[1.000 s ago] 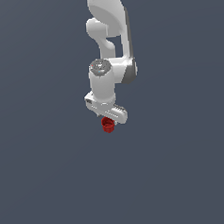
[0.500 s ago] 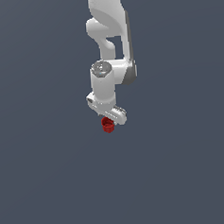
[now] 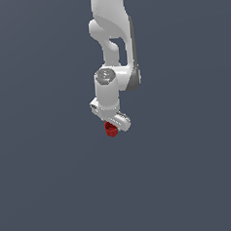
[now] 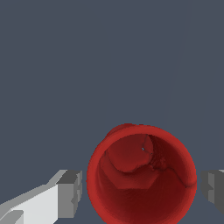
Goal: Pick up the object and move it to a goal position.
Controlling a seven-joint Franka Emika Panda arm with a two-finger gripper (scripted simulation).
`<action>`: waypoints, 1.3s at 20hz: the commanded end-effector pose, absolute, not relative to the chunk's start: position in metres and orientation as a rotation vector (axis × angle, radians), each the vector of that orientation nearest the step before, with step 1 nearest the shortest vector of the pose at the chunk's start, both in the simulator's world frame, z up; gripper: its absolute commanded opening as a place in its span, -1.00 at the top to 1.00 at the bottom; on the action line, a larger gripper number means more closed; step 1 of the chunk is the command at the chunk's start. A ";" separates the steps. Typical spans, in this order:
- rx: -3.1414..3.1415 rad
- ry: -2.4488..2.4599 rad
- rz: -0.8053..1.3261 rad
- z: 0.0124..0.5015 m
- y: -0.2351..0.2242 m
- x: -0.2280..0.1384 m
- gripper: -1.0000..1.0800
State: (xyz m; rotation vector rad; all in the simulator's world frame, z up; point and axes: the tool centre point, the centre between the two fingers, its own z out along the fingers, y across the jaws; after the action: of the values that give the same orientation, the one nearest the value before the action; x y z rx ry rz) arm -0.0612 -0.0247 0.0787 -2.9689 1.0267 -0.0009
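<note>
The object is a small red cup (image 4: pixel 141 175) with an open rim, seen from above in the wrist view. My gripper (image 4: pixel 142 194) straddles it. One grey finger pad (image 4: pixel 71 192) stands on one side and the other pad (image 4: pixel 215 192) on the opposite side, each with a thin gap to the cup's wall. The jaws are open and close to the cup. In the exterior view the red cup (image 3: pixel 110 130) shows just below the white hand, and the gripper (image 3: pixel 111 126) is down around it. The fingers themselves are hidden there.
A plain dark grey surface (image 3: pixel 53 180) fills both views. The white arm (image 3: pixel 111 39) comes down from the top of the exterior view. No goal marker shows.
</note>
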 end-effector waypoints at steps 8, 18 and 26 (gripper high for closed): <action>-2.968 1.031 0.000 0.047 -0.025 -0.062 -0.92; -2.968 1.031 0.000 0.047 -0.025 -0.061 1.00; -2.967 1.030 -0.002 0.051 -0.027 -0.055 1.00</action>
State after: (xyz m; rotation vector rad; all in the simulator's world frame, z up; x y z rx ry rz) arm -0.0576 -0.0257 0.0491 -2.9676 1.0295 0.0013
